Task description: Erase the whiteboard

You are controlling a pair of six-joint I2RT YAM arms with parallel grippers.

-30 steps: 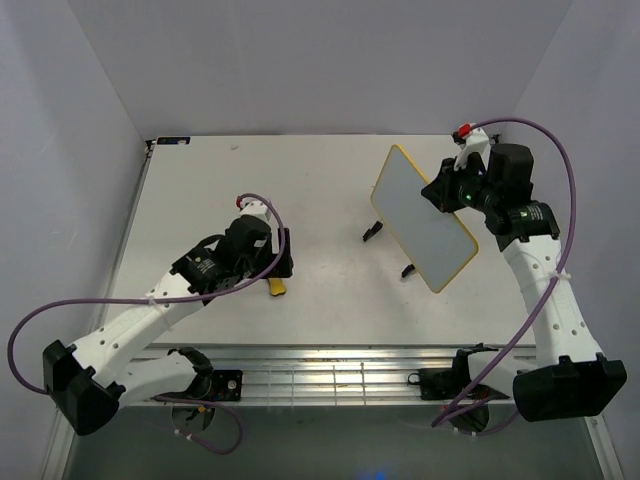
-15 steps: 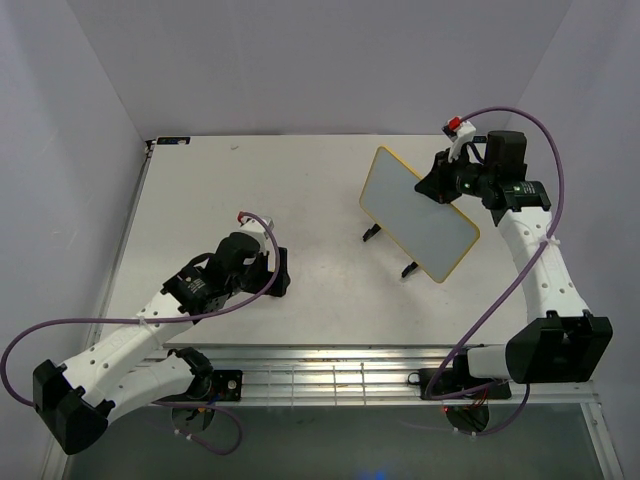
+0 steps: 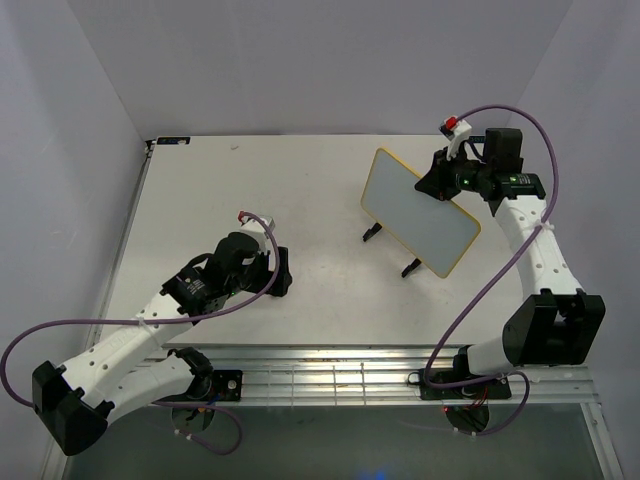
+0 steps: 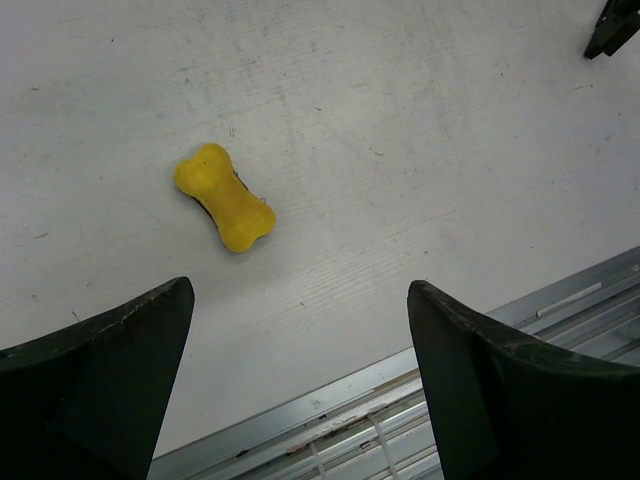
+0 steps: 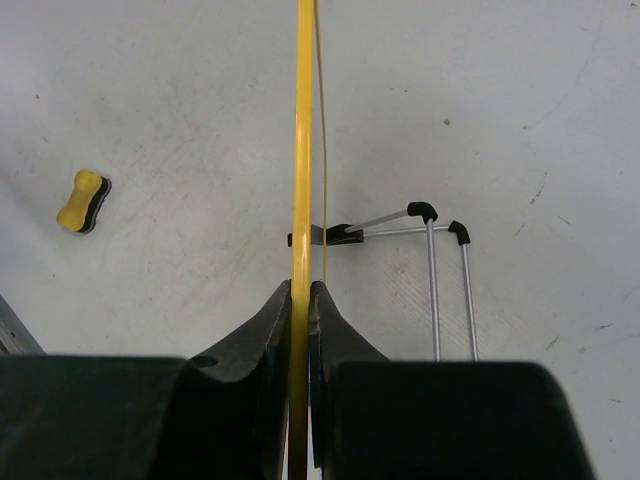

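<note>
The right gripper (image 5: 300,292) is clamped on the thin yellow edge of the whiteboard (image 3: 420,212), which is tilted over the far right part of the bench (image 3: 300,180), its face plain white. The left gripper (image 4: 300,300) hangs wide open, holding nothing, above a yellow eraser (image 4: 224,197).

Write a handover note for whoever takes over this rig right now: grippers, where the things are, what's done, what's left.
Left gripper: open and empty, hovering above the small yellow bone-shaped eraser block, which lies on the white table.
Right gripper: shut on the edge of the small yellow-framed white whiteboard, holding it tilted over the table's right side.
Done: the whiteboard is gripped; the face seen from above shows no writing.
Left: the eraser is not yet picked up and nothing touches the board face. The other face is out of view, so check it.
</note>
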